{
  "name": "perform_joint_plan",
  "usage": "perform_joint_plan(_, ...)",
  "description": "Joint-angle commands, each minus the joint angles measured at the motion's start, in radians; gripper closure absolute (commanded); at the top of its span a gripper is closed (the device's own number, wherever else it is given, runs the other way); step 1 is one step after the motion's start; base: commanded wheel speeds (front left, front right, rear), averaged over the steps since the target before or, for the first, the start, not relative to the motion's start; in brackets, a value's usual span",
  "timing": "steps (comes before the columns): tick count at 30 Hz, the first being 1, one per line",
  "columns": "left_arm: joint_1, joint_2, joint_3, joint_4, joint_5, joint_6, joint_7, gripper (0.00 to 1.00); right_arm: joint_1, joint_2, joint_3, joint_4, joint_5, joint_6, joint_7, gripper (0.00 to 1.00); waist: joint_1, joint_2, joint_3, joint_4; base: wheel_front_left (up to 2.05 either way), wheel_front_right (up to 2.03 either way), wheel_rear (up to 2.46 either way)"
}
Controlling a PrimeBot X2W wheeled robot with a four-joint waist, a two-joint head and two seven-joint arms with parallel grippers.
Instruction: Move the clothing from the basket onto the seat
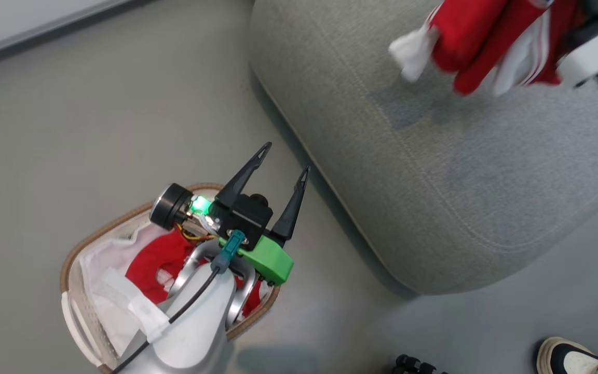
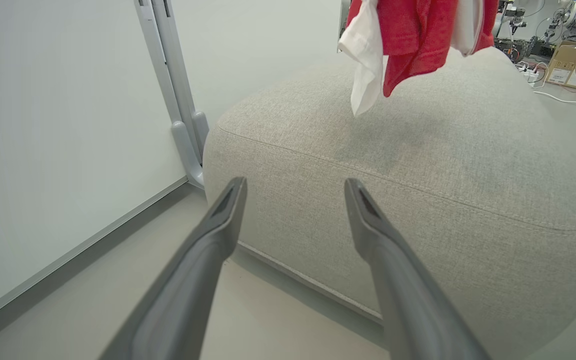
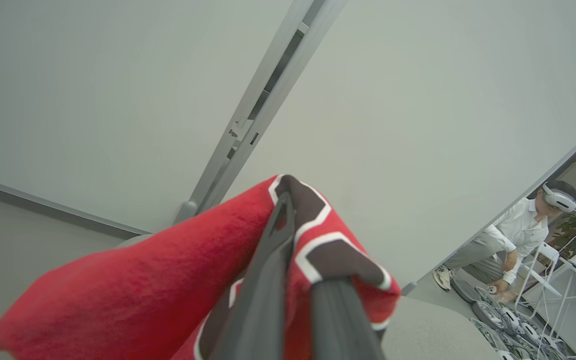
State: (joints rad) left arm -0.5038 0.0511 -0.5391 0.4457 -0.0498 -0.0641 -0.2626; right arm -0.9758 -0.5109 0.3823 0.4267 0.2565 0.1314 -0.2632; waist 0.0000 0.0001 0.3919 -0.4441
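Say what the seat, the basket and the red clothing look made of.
Seat: coarse light-grey woven fabric, matte, with a stitched seam. Basket: probably cream plastic, perforated wall, with a brown woven-looking rim. Clothing: soft red knit, likely polyester, draping in folds, white stripe trim.

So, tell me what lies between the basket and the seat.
In the head view, bare grey floor lies between the basket and the seat; the open left gripper hangs above that strip, holding nothing.

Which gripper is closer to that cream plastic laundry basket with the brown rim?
Left. The left gripper hangs open just past the rim of the cream plastic basket; the right gripper is far off over the light-grey fabric seat, shut on a red jersey.
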Motion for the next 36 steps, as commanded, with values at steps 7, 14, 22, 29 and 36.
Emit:
perform_joint_plan(7, -0.056, 0.009, 0.001, -0.005, 0.019, 0.000, -0.003, 0.00, -0.197, -0.079, -0.146, 0.146, -0.081, -0.001, -0.002, 1.00, 0.0000, -0.0001, 0.169, 0.167, 0.00, 0.00, 0.00)
perform_joint_plan(14, -0.062, 0.004, -0.015, -0.015, 0.006, 0.014, -0.003, 0.00, -0.255, -0.092, -0.247, 0.281, -0.145, -0.001, -0.002, 1.00, 0.0000, -0.0001, 0.215, 0.250, 0.00, 0.00, 0.00)
perform_joint_plan(22, -0.060, 0.001, -0.016, -0.012, -0.016, 0.037, -0.003, 0.00, -0.115, -0.029, -0.369, 0.421, -0.172, -0.001, -0.002, 0.50, 0.0000, -0.0001, 0.224, 0.294, 0.00, 0.00, 0.00)
perform_joint_plan(29, -0.019, 0.001, 0.004, 0.001, -0.029, 0.045, -0.003, 0.00, 0.107, 0.039, -0.479, 0.416, -0.190, -0.001, -0.002, 0.00, 0.0000, -0.0001, 0.157, 0.291, 0.00, 0.00, 0.00)
perform_joint_plan(36, 0.051, 0.002, 0.060, -0.007, -0.044, 0.063, -0.003, 0.00, 0.339, 0.111, -0.535, 0.316, -0.158, -0.001, -0.002, 0.00, 0.0000, -0.0001, 0.055, 0.296, 0.00, 0.00, 0.00)
